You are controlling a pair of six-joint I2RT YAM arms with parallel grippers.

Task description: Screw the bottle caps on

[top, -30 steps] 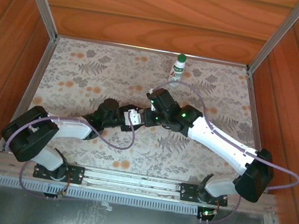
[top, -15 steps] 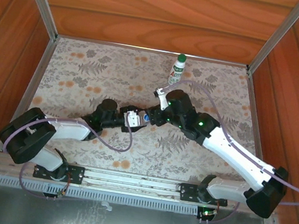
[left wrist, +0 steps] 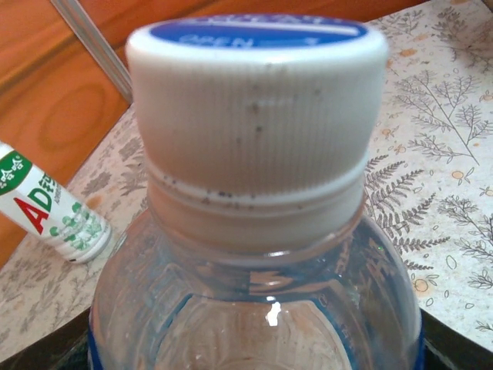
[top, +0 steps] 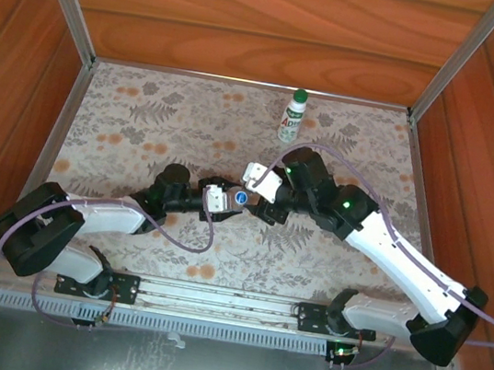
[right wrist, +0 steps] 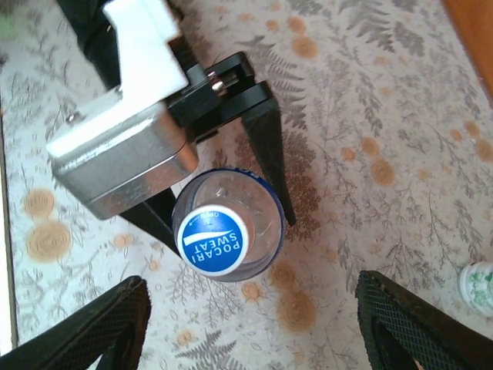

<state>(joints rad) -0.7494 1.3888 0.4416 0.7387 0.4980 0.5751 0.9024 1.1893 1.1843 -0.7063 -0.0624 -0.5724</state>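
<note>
Well, left claw: clamped on clear bottle, middle of the table.
Blue cap: on that bottle's neck.
Right claw: spread apart, above the cap, clear of it.
White bottle: upright, far edge.

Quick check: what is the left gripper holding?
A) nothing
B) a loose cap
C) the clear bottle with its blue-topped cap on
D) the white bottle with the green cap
C: the left gripper clamps the clear bottle from both sides, and the blue-topped cap sits on its neck.
</note>
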